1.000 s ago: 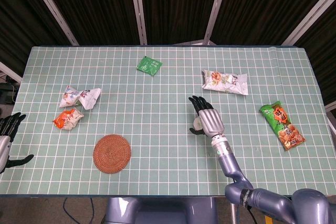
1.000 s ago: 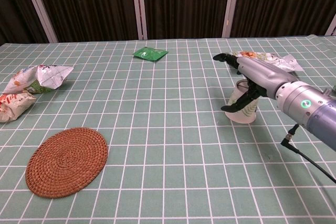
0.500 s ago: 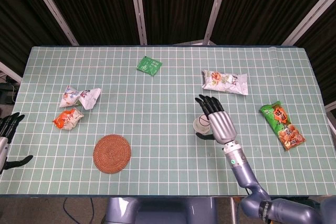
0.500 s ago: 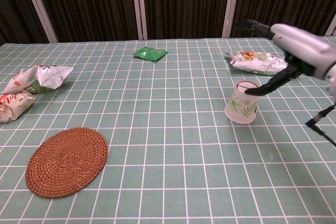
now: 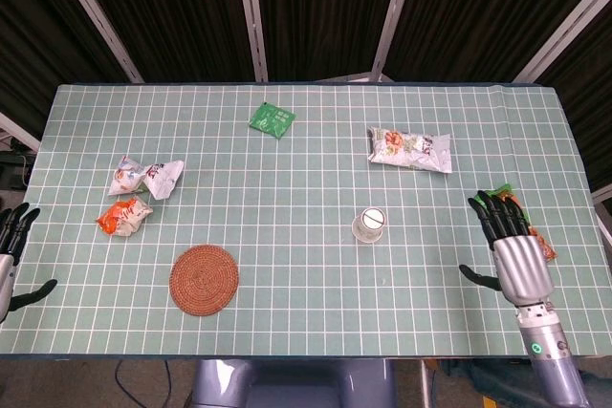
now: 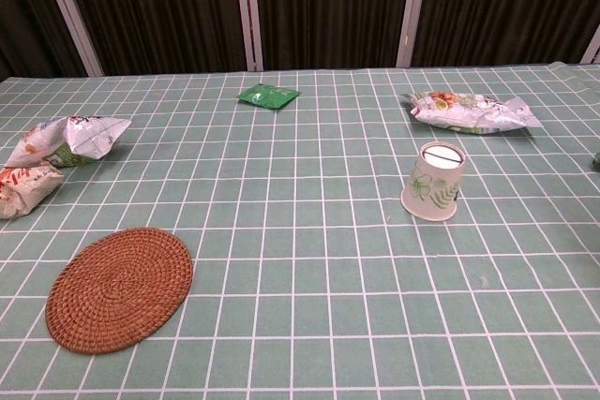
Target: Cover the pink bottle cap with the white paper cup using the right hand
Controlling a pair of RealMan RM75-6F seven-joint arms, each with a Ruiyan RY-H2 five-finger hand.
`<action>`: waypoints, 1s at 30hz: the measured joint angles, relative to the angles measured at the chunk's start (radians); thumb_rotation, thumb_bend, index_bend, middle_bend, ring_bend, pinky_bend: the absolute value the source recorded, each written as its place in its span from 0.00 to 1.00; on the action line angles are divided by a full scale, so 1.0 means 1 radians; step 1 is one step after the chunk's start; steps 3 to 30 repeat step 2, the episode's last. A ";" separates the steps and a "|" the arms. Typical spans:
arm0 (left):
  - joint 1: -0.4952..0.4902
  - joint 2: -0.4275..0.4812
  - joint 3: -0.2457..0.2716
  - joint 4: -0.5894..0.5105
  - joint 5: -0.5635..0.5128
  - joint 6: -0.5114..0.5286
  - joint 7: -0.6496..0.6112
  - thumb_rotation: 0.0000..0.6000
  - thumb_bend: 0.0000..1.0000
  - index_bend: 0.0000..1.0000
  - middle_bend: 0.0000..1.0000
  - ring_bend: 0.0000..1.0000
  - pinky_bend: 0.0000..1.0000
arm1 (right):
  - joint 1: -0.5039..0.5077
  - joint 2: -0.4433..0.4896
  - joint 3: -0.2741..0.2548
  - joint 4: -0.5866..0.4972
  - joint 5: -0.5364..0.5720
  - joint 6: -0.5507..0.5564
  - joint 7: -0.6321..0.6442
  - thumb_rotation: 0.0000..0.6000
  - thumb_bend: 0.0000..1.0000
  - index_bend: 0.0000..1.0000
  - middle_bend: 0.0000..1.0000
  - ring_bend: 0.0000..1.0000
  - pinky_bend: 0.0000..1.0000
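Nowhere can I see the pink bottle cap. Upside down, the white paper cup [image 5: 368,225] stands with its long axis upright, base up, well off to the left of my right hand [image 5: 517,259], whose fingers are spread and empty. My left hand [image 5: 10,255] is cut off, fingers apart.

The table [image 5: 287,236] wears a pale green cloth ruled with a white grid and fills most of both views. Behind its far edge hangs a dark, pleated curtain [image 6: 159,7], nearly black, crossed by light metal frame bars [image 6: 246,8] that stand upright in the chest view and slant outward in the head view. Light falls evenly over the table, with only soft shadows. Below the table's near edge, dim floor [image 5: 143,375] shows.
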 measured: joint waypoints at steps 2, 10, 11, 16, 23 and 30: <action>0.001 -0.002 0.000 0.009 0.006 0.003 -0.004 1.00 0.00 0.00 0.00 0.00 0.00 | -0.025 0.010 -0.013 0.001 -0.006 0.017 -0.005 1.00 0.00 0.00 0.00 0.00 0.00; 0.001 -0.002 0.000 0.009 0.006 0.003 -0.004 1.00 0.00 0.00 0.00 0.00 0.00 | -0.025 0.010 -0.013 0.001 -0.006 0.017 -0.005 1.00 0.00 0.00 0.00 0.00 0.00; 0.001 -0.002 0.000 0.009 0.006 0.003 -0.004 1.00 0.00 0.00 0.00 0.00 0.00 | -0.025 0.010 -0.013 0.001 -0.006 0.017 -0.005 1.00 0.00 0.00 0.00 0.00 0.00; 0.001 -0.002 0.000 0.009 0.006 0.003 -0.004 1.00 0.00 0.00 0.00 0.00 0.00 | -0.025 0.010 -0.013 0.001 -0.006 0.017 -0.005 1.00 0.00 0.00 0.00 0.00 0.00; 0.001 -0.002 0.000 0.009 0.006 0.003 -0.004 1.00 0.00 0.00 0.00 0.00 0.00 | -0.025 0.010 -0.013 0.001 -0.006 0.017 -0.005 1.00 0.00 0.00 0.00 0.00 0.00; 0.001 -0.002 0.000 0.009 0.006 0.003 -0.004 1.00 0.00 0.00 0.00 0.00 0.00 | -0.025 0.010 -0.013 0.001 -0.006 0.017 -0.005 1.00 0.00 0.00 0.00 0.00 0.00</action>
